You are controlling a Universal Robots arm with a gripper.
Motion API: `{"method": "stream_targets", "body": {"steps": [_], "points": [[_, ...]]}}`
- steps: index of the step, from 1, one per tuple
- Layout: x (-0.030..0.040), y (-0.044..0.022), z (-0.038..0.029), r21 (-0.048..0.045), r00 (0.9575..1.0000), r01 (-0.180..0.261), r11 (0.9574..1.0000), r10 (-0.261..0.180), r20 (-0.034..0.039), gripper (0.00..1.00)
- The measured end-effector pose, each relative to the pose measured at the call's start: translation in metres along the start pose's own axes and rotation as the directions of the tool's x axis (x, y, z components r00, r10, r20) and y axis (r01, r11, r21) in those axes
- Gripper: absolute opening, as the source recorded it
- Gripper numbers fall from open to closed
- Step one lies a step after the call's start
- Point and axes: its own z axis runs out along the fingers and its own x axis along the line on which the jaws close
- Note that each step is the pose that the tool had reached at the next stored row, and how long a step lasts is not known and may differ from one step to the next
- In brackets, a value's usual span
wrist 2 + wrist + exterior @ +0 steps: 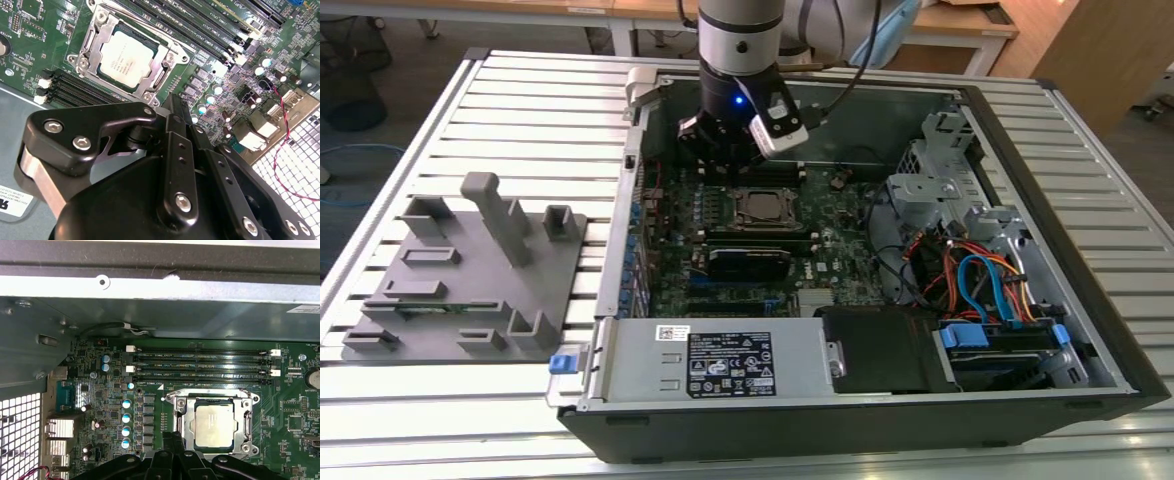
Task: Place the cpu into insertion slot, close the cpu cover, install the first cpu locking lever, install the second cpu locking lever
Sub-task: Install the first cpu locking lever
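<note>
– Black-linked claw [175,102], closest in the second wrist view, is seen drawn narrow, with nothing held. What is counted past it?

– One chip [129,57], one socket [81,62] and one cover [95,35] are counted on the green board. Four long memory slots [200,362] are counted in the first wrist view, lying side by side beyond the socket.

– Where is the chip placed against the claw?

– It is seated flat in the socket, with the cover laid down as a frame around it. In both wrist views it is found just ahead of the claw's tip, apart from it and untouched. In the exterior view the claw is hung over the board just on the far side of the socket.

– What is added by the exterior view?

– One open computer case [854,420] is shown on a slatted table [520,100]. One grey tray [467,300] is set at the exterior view's left, beside the case. Coloured cables [981,280] are bundled inside the case at the exterior view's right.
</note>
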Motion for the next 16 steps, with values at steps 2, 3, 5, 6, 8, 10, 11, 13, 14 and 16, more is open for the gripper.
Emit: {"method": "stream_targets", "body": {"steps": [2,3,5,6,8,10,11,13,14,16], "points": [[0.0,0.0,0.0,0.0,1.0,0.0,1.0,0.0,0.0,0.1],[0.0006,0.0,0.0,0.0,1.0,0.0,1.0,0.0,0.0001,0.1],[0.0032,0.0,-0.0001,-0.0001,1.0,0.0,1.0,0.0,0.0,0.1],[0.0039,0.0,-0.0001,-0.0002,1.0,0.0,1.0,0.0,0.0001,0.1],[0.0051,0.0,-0.0003,-0.0004,1.0,0.0,1.0,0.0,-0.0001,0.1],[0.0062,0.0001,-0.0018,-0.0007,1.0,0.0,1.0,0.0,0.0,0.1],[0.0069,0.0001,-0.0034,-0.0006,1.0,0.0,1.0,0.0,0.0,0.1],[0.0083,0.0004,-0.0057,-0.0006,1.0,0.0,1.0,0.0,0.0,0.1],[0.0091,0.0007,-0.0059,-0.0008,1.0,0.0,1.0,0.0,0.0001,0.1],[0.0105,0.0014,-0.0059,-0.001,1.0,0.0,1.0,0.0,0.0001,0.1]]}}
